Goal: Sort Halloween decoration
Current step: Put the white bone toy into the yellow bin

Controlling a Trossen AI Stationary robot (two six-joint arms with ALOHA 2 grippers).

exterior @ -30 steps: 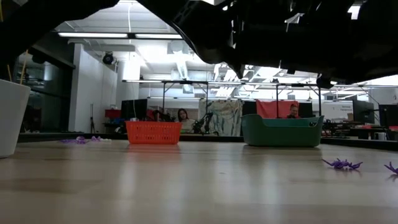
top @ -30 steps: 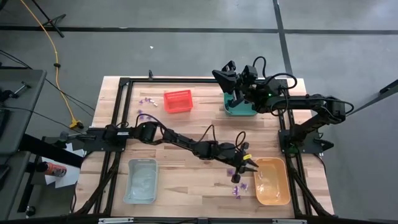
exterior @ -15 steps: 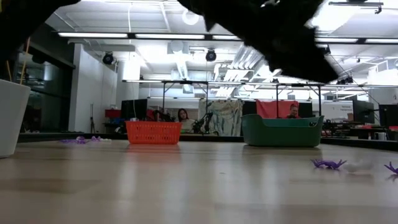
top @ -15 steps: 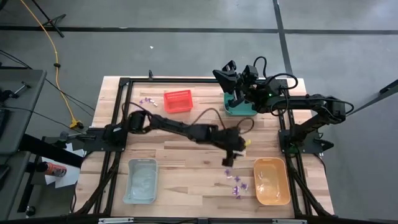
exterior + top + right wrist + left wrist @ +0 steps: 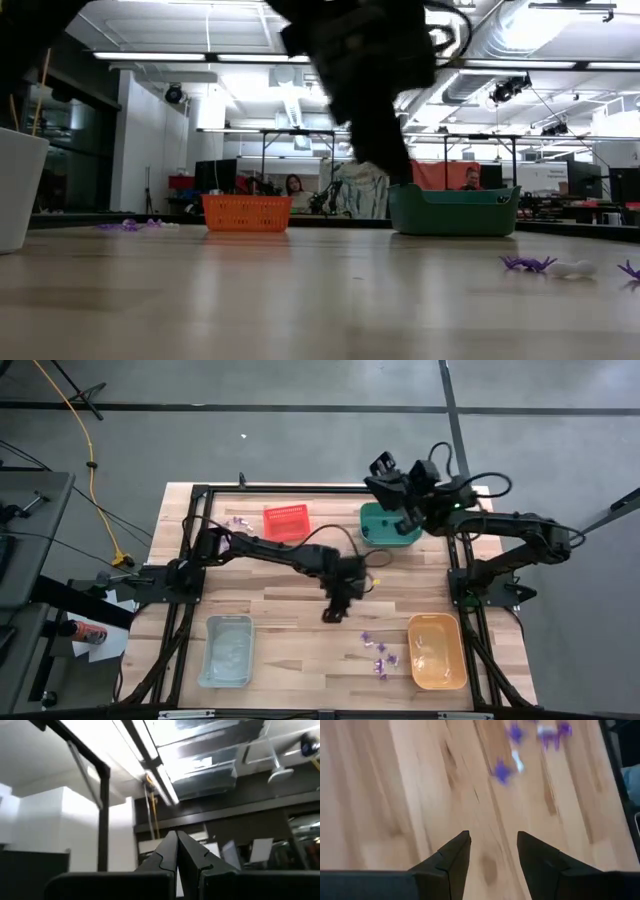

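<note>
Several tiny purple spiky trinkets (image 5: 378,653) lie on the wood table just left of the orange bin (image 5: 437,651). They also show in the left wrist view (image 5: 502,771) and the low view (image 5: 527,264). A small white piece (image 5: 575,268) lies beside one of them. More purple trinkets (image 5: 237,520) lie at the far left by the red basket (image 5: 285,522). My left gripper (image 5: 332,614) hangs open over bare wood, left of the near cluster, with nothing between its fingers (image 5: 492,836). My right gripper (image 5: 381,463) is shut, raised over the green bin (image 5: 388,526) and pointing upward (image 5: 176,837).
A clear bin (image 5: 226,650) stands at the near left and shows as a white wall (image 5: 15,190) in the low view. The red basket (image 5: 246,213) and green bin (image 5: 455,210) stand along the far side. A black frame (image 5: 190,560) borders the table.
My left gripper has drawn back from beside the orange bin toward the table's left, sinking and tipping more steeply downward. The small white piece now lies beside a purple trinket where none showed before. My right gripper has shifted a little toward the right edge above the green bin.
</note>
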